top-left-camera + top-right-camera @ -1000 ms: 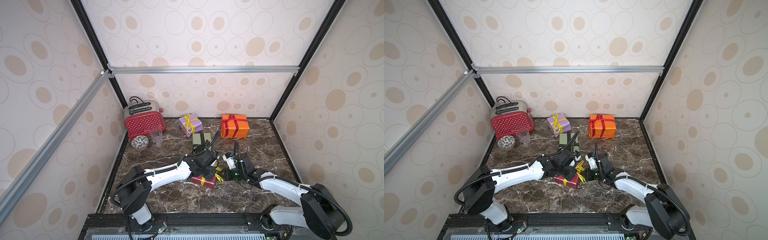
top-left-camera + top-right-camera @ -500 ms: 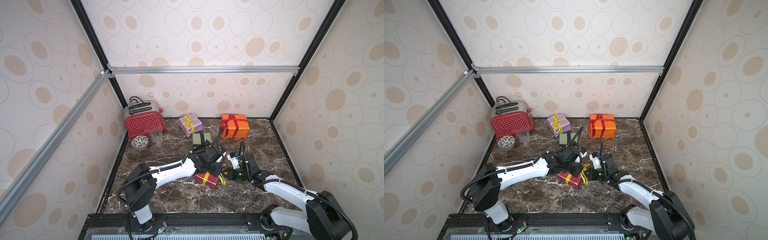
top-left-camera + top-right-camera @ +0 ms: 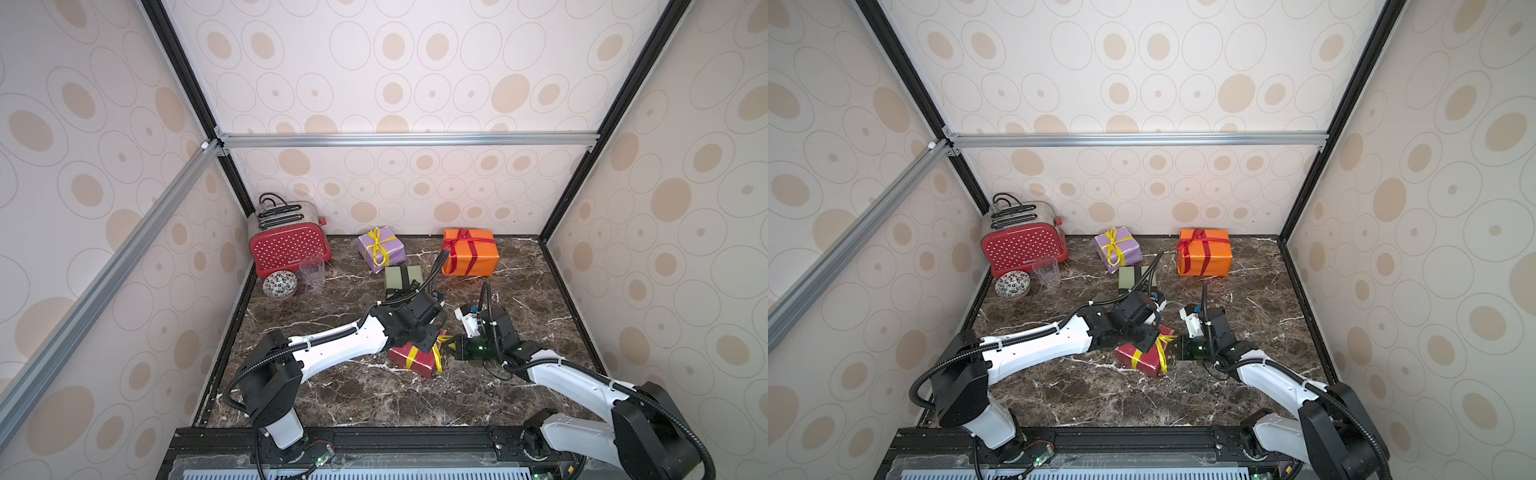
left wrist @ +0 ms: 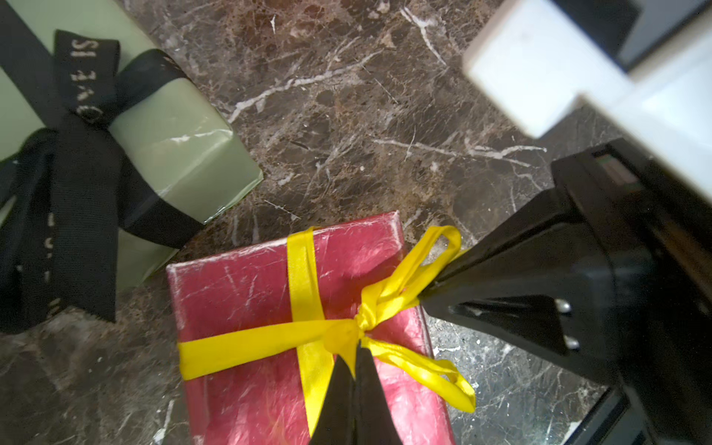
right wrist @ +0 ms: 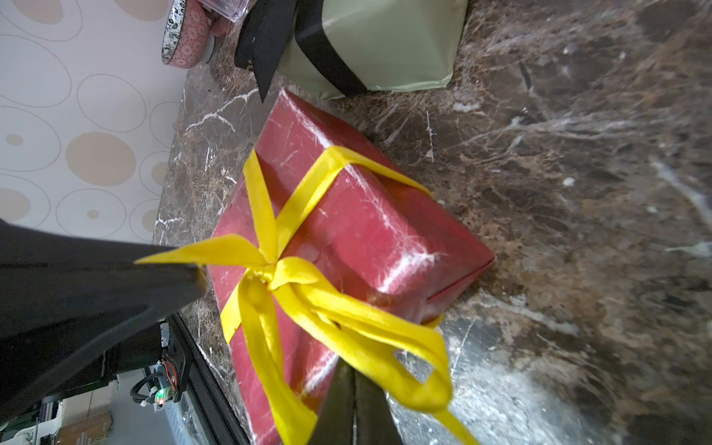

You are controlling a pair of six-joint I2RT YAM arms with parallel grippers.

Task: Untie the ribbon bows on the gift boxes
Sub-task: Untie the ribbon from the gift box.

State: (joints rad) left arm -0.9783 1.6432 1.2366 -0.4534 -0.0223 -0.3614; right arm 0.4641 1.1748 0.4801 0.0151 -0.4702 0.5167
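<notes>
A dark red gift box (image 3: 409, 360) (image 3: 1139, 358) (image 4: 246, 293) (image 5: 370, 215) lies at the front centre, tied with a yellow ribbon bow (image 4: 346, 332) (image 5: 269, 271). My left gripper (image 4: 356, 348) (image 3: 430, 338) is shut on a yellow strand right at the knot. From the opposite side my right gripper (image 5: 352, 371) (image 3: 448, 345) is shut on the bow's loops, which stretch toward it. Behind stands an olive green box (image 3: 401, 277) (image 4: 173, 142) with a black lettered bow (image 4: 83, 127). Farther back are a lilac box (image 3: 382, 249) with a yellow bow and an orange box (image 3: 469, 253) with a red ribbon.
A red white-dotted toaster (image 3: 289, 245) stands at the back left, with a clear plastic cup (image 3: 312, 271) and a small patterned bowl (image 3: 279, 284) in front of it. Patterned walls close in the marble floor (image 3: 353, 399) on three sides.
My right arm has drawn slightly to the right with the yellow ribbon. The left wrist has shifted a little above the red box, which has barely moved.
</notes>
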